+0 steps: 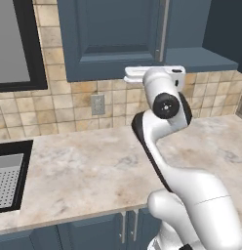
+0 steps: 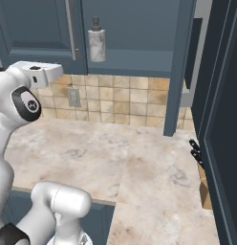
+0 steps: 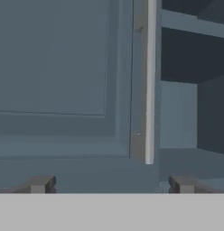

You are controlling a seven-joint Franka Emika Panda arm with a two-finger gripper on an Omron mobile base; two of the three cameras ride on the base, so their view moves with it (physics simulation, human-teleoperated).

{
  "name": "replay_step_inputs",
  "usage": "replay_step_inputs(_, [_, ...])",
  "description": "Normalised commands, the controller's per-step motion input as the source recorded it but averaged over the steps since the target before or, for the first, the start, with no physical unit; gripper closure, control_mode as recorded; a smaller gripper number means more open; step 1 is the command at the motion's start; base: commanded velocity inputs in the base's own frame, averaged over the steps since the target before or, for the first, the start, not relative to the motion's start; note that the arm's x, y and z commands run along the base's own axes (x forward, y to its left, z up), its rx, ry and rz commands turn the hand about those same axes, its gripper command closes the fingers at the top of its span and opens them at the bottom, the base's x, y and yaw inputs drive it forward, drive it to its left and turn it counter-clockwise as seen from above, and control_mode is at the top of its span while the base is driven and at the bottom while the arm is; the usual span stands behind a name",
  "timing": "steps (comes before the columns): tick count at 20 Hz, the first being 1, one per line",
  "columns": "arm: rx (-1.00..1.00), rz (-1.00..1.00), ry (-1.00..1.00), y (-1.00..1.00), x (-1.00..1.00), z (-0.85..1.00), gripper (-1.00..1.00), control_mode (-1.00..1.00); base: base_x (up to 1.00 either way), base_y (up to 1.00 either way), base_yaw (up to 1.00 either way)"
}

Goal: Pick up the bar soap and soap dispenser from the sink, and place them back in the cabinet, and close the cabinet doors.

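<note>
Marbled worktop [image 1: 93,171] beneath the cabinet [image 2: 134,28], where the soap dispenser [image 2: 96,42] stands on the shelf. Gripper [image 3: 109,184], fingers [image 3: 40,185] spread wide and holding nothing, faces the left door's silver handle [image 3: 151,81]. Risk: the right door [image 2: 180,67] hangs open; a careless push may clip the bottle.

Dark blue cabinet doors [image 1: 113,34], marbled white-grey soap dispenser [image 2: 96,43], beige-veined counter [image 1: 89,171], tan tiled backsplash [image 1: 84,105].

Glossy white arm [image 1: 191,190] of rounded, bulbous segments; black bands at the joints; a round black cap with a small pale mark on the elbow; claw [image 3: 109,185] fingertips small, dark, blocky.
</note>
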Motion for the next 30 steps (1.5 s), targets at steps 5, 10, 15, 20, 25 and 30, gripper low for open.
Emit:
replay_step_inputs(5, [0.0, 0.04, 0.0, -0.26, -0.56, 0.0, -1.0, -1.0, 0.0, 0.0, 0.0])
replay_step_inputs(10, [0.0, 0.06, 0.0, -0.33, -0.49, 0.0, -1.0, -1.0, 0.0, 0.0, 0.0])
replay_step_inputs(15, [0.0, 0.08, 0.0, -0.41, -0.48, 0.0, -1.0, -1.0, 0.0, 0.0, 0.0])
replay_step_inputs(20, [-0.02, 0.08, 0.0, -0.38, -0.49, 0.0, -1.0, -1.0, 0.0, 0.0, 0.0])
replay_step_inputs(25, [-0.03, 0.04, 0.0, -0.37, -0.56, 0.01, -1.0, -1.0, 0.0, 0.0, 0.0])
replay_step_inputs(30, [-0.01, 0.03, 0.0, -0.36, -0.48, 0.06, -1.0, -1.0, 0.0, 0.0, 0.0])
